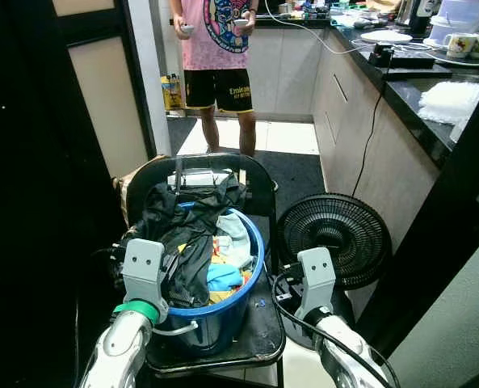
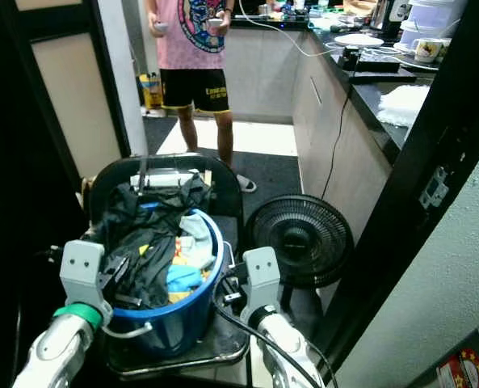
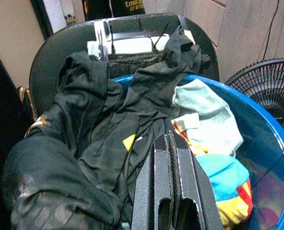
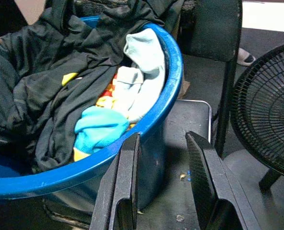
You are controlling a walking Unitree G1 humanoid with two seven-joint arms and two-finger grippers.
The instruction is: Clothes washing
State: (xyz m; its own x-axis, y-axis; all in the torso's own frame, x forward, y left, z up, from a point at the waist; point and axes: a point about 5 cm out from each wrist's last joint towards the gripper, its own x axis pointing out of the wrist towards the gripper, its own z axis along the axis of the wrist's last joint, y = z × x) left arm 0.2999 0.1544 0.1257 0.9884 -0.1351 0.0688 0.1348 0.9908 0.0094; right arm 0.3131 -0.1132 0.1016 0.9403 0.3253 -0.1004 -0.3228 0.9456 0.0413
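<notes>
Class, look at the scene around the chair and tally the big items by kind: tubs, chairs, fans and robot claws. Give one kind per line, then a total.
Blue laundry tub: 1
Black chair: 1
Black floor fan: 1
Robot claws: 2 (left claw, right claw)
Total: 5

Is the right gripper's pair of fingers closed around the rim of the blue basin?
No: in the right wrist view the right gripper has its fingers spread apart, just outside the blue basin and gripping nothing.
</notes>
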